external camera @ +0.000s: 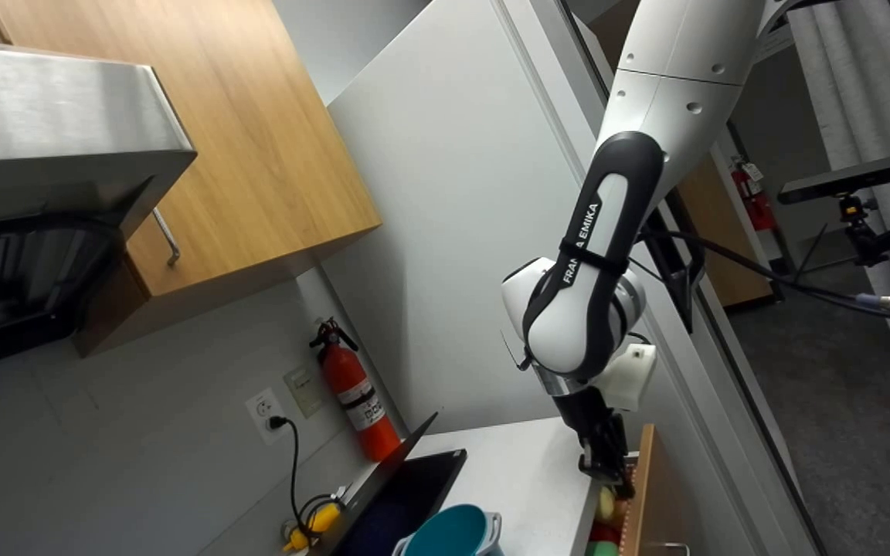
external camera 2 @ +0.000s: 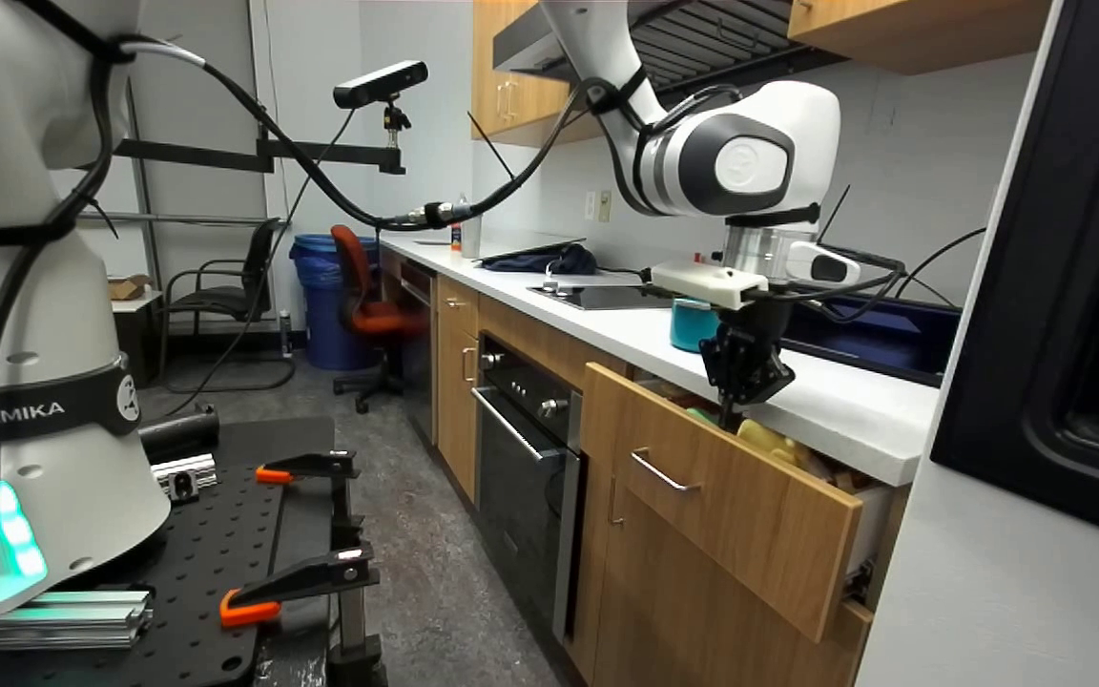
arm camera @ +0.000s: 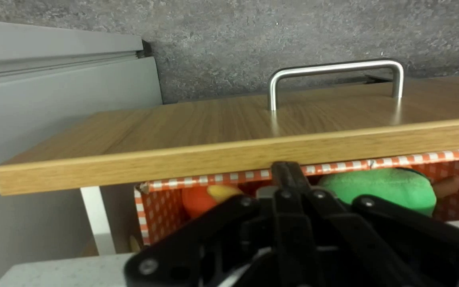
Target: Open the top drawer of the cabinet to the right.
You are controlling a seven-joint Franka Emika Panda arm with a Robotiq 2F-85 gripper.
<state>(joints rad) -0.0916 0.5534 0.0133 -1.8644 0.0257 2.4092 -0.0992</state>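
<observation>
Looking down past the wrist, we find the top drawer point(arm camera: 197, 123) standing open from the cabinet point(external camera 2: 683, 592), its light-wood front panel fine-grained and square-edged. On the drawer's face sits a handle point(arm camera: 337, 68) of bent round metal, its legs mirrored faintly in the wood. Inside the drawer we see a lining point(arm camera: 159, 215) checked reddish-orange and white, surrounding a rounded green object point(arm camera: 377, 189), an orange-red one point(arm camera: 195, 201) and a slim yellow one point(arm camera: 223, 192). Over the drawer's opening, the black gripper point(arm camera: 287, 169) points downward, its fingers clenched together, tips just behind the drawer's front panel; whether they touch it we cannot tell. Behind the drawer's opening we have the flat white countertop point(external camera 2: 855, 393), with a round teal pot point(external camera 2: 693, 324) on it. Beside the drawer's end rises a smooth white-grey panel point(arm camera: 74, 91), and beyond its front spreads mottled grey floor point(arm camera: 213, 59).
</observation>
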